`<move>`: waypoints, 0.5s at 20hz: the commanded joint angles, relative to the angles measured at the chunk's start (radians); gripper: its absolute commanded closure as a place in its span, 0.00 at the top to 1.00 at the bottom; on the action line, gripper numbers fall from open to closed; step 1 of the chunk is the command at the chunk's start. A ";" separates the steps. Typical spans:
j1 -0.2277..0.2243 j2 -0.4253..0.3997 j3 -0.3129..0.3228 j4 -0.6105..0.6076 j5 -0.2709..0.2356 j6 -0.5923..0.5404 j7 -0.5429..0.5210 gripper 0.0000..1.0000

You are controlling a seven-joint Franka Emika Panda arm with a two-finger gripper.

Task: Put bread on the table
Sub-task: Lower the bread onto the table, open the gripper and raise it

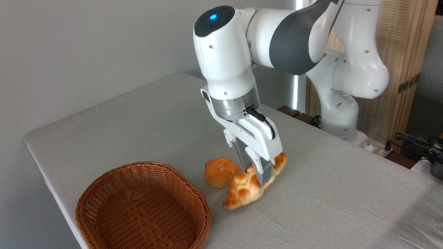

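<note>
One braided loaf (254,185) lies on the grey cloth of the desk (145,117), its near tapered end pointing toward the front edge and its far end showing behind the arm's fingers. The end effector (254,173) comes down tilted from the single white arm (228,65) and opens around the loaf's middle to let it go, one ribbed finger on each side. Just left of the loaf sits one small round orange bun (219,172), close beside it. One brown wicker basket (138,207) stands nearer the front left corner, apart from both breads.
</note>
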 commanded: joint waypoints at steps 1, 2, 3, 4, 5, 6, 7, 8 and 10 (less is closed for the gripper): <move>-0.005 -0.008 0.003 -0.012 0.041 0.020 -0.009 1.00; -0.005 -0.008 0.003 -0.010 0.041 0.023 -0.009 1.00; -0.005 -0.009 0.003 -0.010 0.041 0.023 -0.009 1.00; -0.005 -0.009 0.003 -0.005 0.041 0.025 -0.007 1.00; -0.005 -0.011 0.003 0.004 0.037 0.023 -0.009 1.00; -0.005 -0.012 0.001 0.028 0.029 0.023 -0.013 1.00; -0.005 -0.011 -0.009 0.062 0.024 0.019 -0.012 1.00; -0.005 -0.008 -0.043 0.085 0.023 0.014 -0.018 1.00; 0.007 -0.003 -0.115 0.141 0.029 0.008 -0.058 1.00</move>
